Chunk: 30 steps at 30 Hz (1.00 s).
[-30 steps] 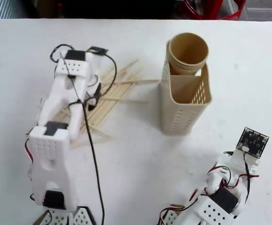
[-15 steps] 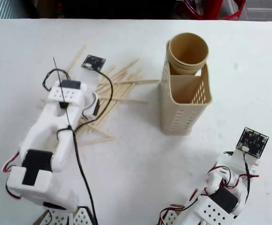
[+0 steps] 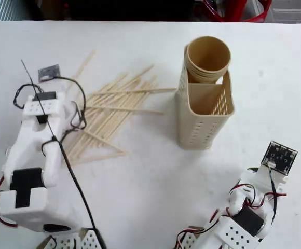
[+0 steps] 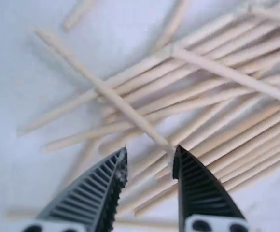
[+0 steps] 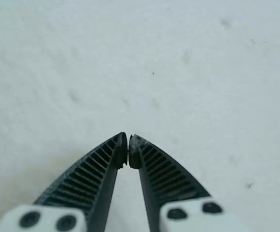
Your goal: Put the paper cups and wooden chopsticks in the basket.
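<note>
Your left fingers (image 4: 99, 193) stand part open, holding nothing; the wooden chopsticks (image 4: 212, 101) lie heaped on the bench (image 4: 14, 58) just beyond the tips, one stick crossing the gap. They look light, stiff and apt to roll, so pinch a stick near its middle. Your right fingers (image 5: 96, 183) are closed, empty, over bare bench. Well apart from both, paper cups (image 3: 207, 54) sit stacked in the basket (image 3: 202, 129).

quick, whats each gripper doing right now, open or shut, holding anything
Left gripper: open, empty, over the chopsticks.
Right gripper: shut, holding nothing.
</note>
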Each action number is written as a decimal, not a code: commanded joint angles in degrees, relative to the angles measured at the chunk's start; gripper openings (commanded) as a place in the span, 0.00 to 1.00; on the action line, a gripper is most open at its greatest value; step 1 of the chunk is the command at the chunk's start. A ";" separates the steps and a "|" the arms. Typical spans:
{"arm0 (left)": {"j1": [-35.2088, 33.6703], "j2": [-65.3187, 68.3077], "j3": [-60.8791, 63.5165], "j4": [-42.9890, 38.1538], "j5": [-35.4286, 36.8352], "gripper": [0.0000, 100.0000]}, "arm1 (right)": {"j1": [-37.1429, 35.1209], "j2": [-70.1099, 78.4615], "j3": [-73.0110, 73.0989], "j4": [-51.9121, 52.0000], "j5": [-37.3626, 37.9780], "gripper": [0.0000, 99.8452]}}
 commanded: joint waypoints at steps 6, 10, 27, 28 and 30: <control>1.71 -3.12 -1.14 -2.02 5.80 0.18 | 0.40 0.40 0.35 -0.57 0.70 0.02; 3.91 -3.12 2.46 -6.51 8.18 0.18 | 0.40 0.40 0.35 -0.57 0.70 0.02; 7.16 -2.95 9.23 -18.20 15.65 0.03 | 0.40 0.40 0.35 -0.57 0.70 0.02; 7.16 -3.03 10.20 -20.04 15.65 0.02 | 0.40 0.40 0.35 -0.57 0.70 0.02; 7.16 -3.03 11.08 -22.15 15.56 0.03 | 0.40 0.40 0.35 -0.57 0.70 0.02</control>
